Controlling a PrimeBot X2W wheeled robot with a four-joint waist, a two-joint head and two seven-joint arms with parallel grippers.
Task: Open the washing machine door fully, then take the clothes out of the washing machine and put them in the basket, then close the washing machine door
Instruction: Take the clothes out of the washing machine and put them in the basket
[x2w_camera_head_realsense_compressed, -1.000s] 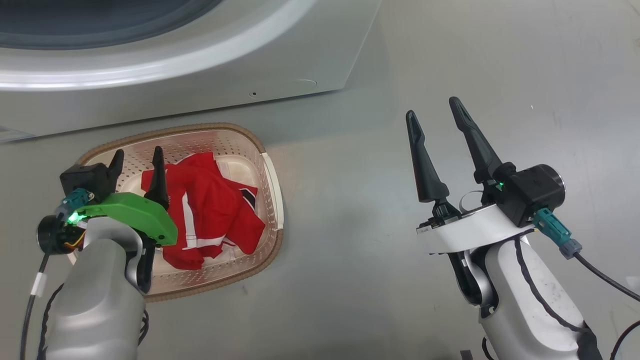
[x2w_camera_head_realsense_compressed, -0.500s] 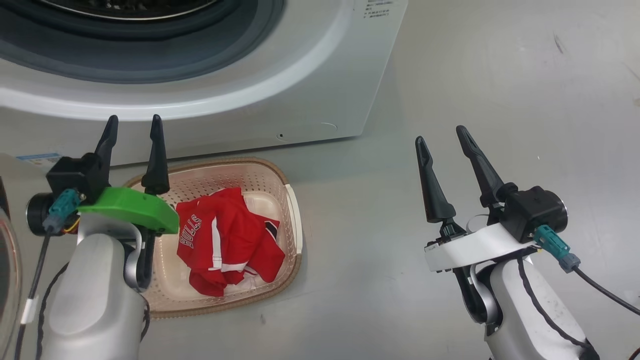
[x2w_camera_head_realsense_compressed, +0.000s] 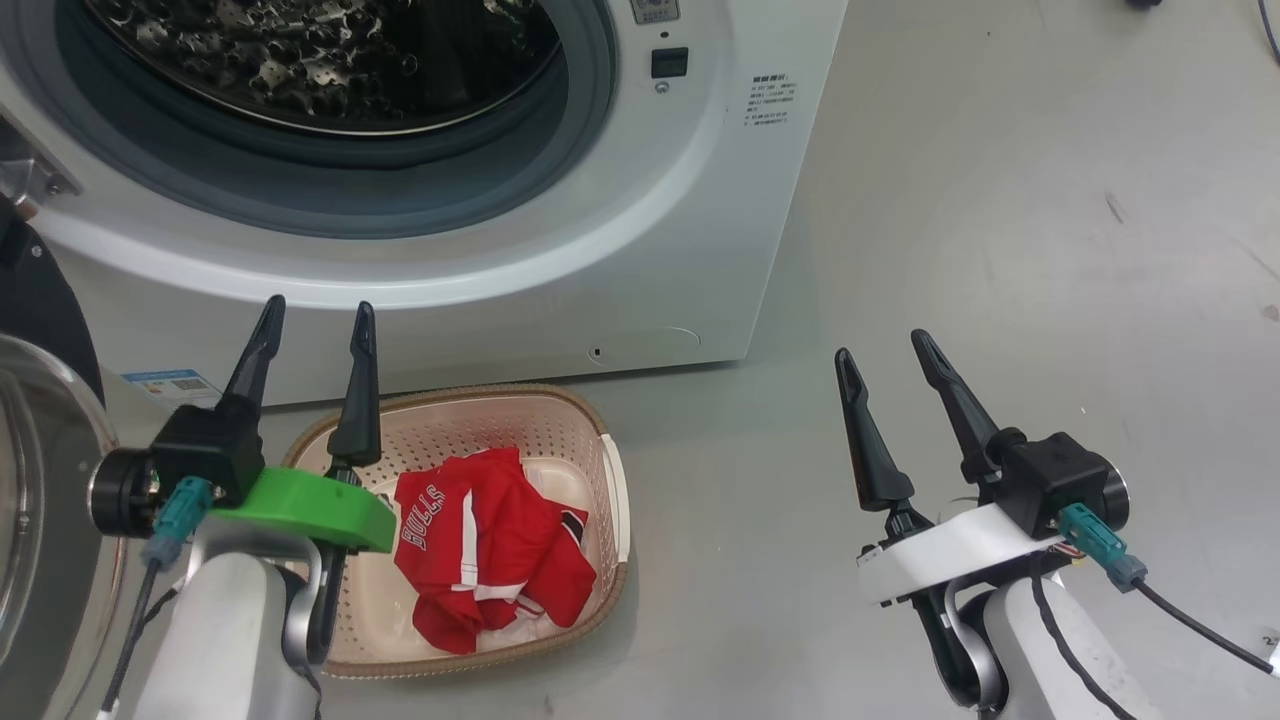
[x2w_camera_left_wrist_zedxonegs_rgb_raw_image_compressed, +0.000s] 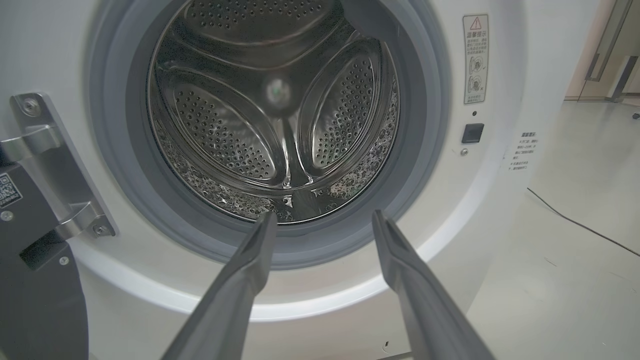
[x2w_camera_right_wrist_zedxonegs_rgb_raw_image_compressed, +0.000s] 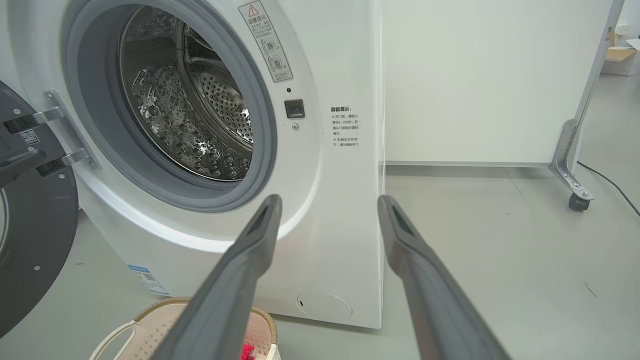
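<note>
When reading from the far left, start with the washing machine door (x2w_camera_head_realsense_compressed: 40, 300), swung wide on its hinge (x2w_camera_left_wrist_zedxonegs_rgb_raw_image_compressed: 55, 170) and standing beside the left claw (x2w_camera_head_realsense_compressed: 318, 306), which is spread, empty and raised before the washing machine (x2w_camera_head_realsense_compressed: 640, 250). Just right of that claw, note the basket (x2w_camera_head_realsense_compressed: 612, 500) on the floor (x2w_camera_head_realsense_compressed: 1000, 200), close before the washer's front, with the clothes (x2w_camera_head_realsense_compressed: 480, 560) heaped inside, red and crumpled. Look into the drum (x2w_camera_left_wrist_zedxonegs_rgb_raw_image_compressed: 280, 125) from the left wrist: bare steel, no garment to be seen, so probably time to close the door. Expect a stiff, hinged, fairly heavy panel, glossy and likely slippery, with a glass bowl (x2w_camera_head_realsense_compressed: 45, 520) best left untouched. Push rather than pinch: press on the outer edge at the side far from the hinge, swing steadily, then finish with a firm shove for the latch. Mind the basket, near the door's likely sweep. Farther right, find the right claw (x2w_camera_head_realsense_compressed: 880, 345), also spread and empty, over bare floor.
</note>
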